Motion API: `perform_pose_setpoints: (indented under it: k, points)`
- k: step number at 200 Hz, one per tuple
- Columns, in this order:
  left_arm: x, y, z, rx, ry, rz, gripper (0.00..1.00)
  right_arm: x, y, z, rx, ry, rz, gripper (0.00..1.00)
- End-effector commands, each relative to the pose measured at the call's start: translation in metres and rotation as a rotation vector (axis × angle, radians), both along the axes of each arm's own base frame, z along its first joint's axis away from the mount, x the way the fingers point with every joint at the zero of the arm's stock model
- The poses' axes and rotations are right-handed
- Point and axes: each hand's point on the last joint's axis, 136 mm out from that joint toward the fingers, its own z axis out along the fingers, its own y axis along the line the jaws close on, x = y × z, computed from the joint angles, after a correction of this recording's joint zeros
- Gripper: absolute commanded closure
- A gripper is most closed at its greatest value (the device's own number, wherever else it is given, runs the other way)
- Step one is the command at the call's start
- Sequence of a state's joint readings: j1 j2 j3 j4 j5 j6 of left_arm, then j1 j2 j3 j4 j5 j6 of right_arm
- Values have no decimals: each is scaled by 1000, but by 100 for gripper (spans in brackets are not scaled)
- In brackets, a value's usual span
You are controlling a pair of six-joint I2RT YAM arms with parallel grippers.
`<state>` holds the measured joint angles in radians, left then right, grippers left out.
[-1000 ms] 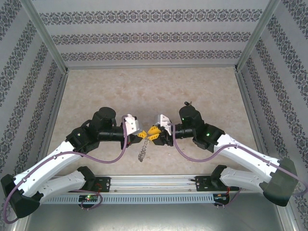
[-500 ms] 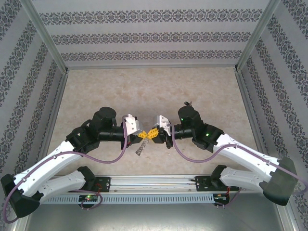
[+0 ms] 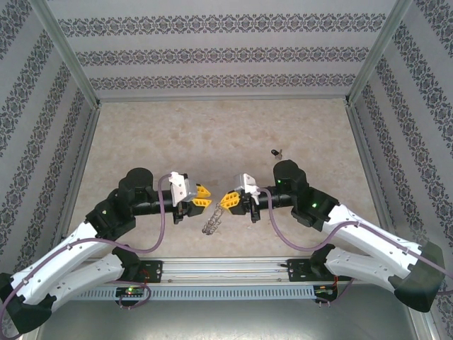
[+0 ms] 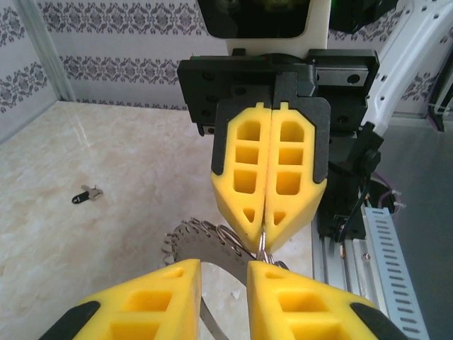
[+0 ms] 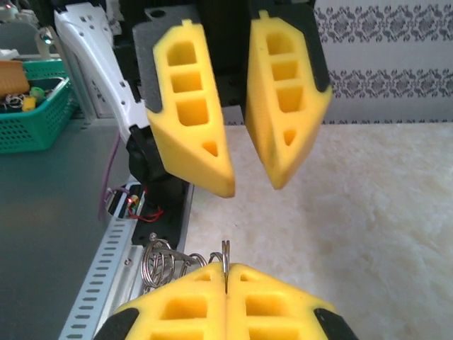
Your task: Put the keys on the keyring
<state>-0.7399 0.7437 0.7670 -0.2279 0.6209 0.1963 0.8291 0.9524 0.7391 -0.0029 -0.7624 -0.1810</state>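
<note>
Top external: the right claw (image 3: 225,202) pinches the hanging keyring (image 3: 212,224). The left claw (image 3: 205,196) is spread beside it. The key (image 3: 277,151) lies alone at the upper right.

keyring (image 4: 200,238) half hidden, key (image 4: 86,194) tiny

Robot lab test cell here, patterned panels (image 3: 226,53) walling three sides, aluminium posts (image 3: 65,49), marble-look tabletop (image 3: 212,134), left arm (image 3: 71,248) and right arm (image 3: 368,237) bolted to a rail (image 3: 226,265), green basket (image 5: 32,106) on a grey bench (image 5: 49,212)
</note>
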Motion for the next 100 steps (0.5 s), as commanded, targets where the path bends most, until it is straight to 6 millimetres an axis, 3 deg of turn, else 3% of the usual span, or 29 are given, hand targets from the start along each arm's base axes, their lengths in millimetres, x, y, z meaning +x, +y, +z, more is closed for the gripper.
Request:
perform_pose_setpoints:
  k: [1, 100]
  points:
    - [-5, -7, 14, -78, -2, -39, 75, -13, 0, 22, 95, -26, 73, 100]
    - [-15, -10, 15, -105, 21, -100, 81, -5, -1, 46, 235, -57, 19, 100]
